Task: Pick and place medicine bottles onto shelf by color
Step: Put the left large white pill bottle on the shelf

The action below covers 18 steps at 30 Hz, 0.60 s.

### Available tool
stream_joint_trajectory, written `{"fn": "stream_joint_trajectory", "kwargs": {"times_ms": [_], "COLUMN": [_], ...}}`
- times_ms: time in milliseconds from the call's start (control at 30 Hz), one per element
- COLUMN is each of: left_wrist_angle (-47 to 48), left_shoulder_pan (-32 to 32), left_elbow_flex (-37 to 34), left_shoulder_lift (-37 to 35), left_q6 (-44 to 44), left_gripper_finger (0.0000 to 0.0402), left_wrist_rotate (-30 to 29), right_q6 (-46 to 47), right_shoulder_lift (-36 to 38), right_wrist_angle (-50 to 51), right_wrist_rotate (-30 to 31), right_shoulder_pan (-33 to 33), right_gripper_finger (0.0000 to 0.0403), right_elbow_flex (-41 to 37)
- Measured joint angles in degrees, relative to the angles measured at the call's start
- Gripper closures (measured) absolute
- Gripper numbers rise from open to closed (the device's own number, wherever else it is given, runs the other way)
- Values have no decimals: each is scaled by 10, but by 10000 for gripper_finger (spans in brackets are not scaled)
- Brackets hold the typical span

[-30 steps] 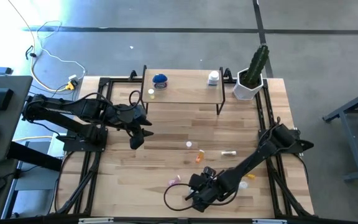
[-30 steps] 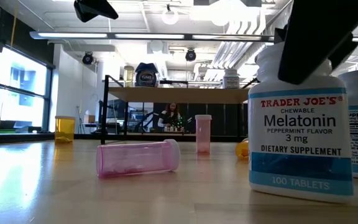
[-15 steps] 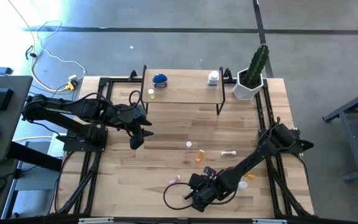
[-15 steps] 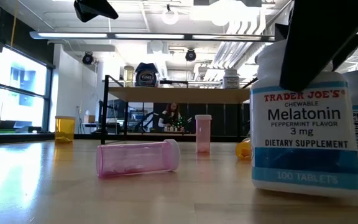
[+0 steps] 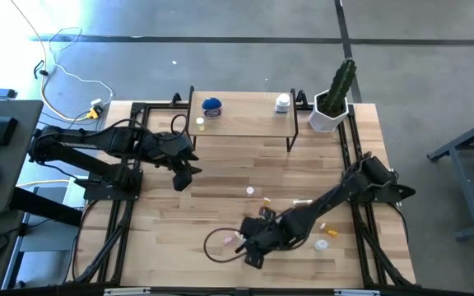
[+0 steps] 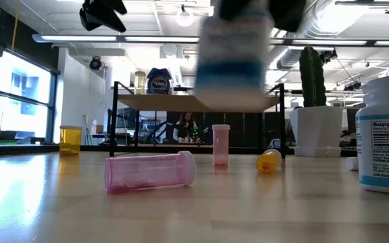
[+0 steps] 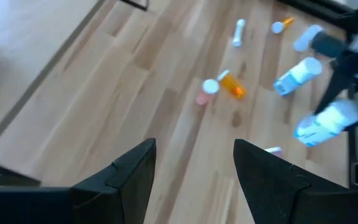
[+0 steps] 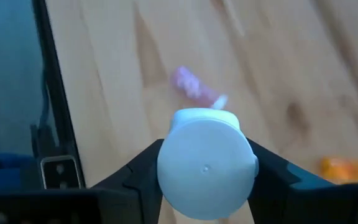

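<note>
My right gripper (image 5: 249, 247) is shut on a white melatonin bottle (image 6: 231, 61) above the table's near middle. My left gripper (image 5: 183, 177) is open and empty above the table's left part, in front of the shelf (image 5: 241, 119). On the shelf stand a blue-lidded jar (image 5: 211, 104) and a white bottle (image 5: 282, 104). On the table, a pink bottle (image 6: 150, 171) and an orange one (image 6: 269, 160) lie on their sides. Another pink bottle (image 6: 221, 144) and an orange one (image 6: 70, 140) stand upright. My right gripper pinches the white bottle between its two fingers (image 8: 145, 171), one on each side just under the white lid (image 8: 205, 165). The fingers come from above, pointing down. The bottle hangs upright below them, lifted clear of the table.
A large white supplement bottle (image 6: 387, 135) stands at the near right. A white pot with a cactus (image 5: 329, 115) stands at the far right, beside the shelf. A small white tube (image 5: 303, 201) lies near my right arm. A person shows in the room behind the shelf (image 6: 186, 125).
My right gripper has lifted the white melatonin bottle off the table and carried it up and toward the table's left, upright and clear of the table.
</note>
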State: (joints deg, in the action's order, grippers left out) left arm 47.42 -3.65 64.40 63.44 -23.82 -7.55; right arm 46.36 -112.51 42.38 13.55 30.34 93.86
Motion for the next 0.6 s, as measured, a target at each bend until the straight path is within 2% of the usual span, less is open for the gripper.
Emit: {"fn": "stream_joint_trajectory", "kwargs": {"times_ms": [233, 600], "left_wrist_angle": [5, 6], "left_shoulder_pan": [-44, -85], "left_elbow_flex": [0, 0], "left_shoulder_lift": [0, 0], "left_q6": [15, 30], "left_gripper_finger": [197, 197], "left_wrist_rotate": [27, 28], "right_q6": [-68, -203], "right_shoulder_lift": [42, 125], "right_wrist_angle": [5, 34], "right_wrist_rotate": [4, -5], "right_shoulder_pan": [-49, -163], "right_gripper_finger": [224, 234], "right_elbow_flex": [7, 7]}}
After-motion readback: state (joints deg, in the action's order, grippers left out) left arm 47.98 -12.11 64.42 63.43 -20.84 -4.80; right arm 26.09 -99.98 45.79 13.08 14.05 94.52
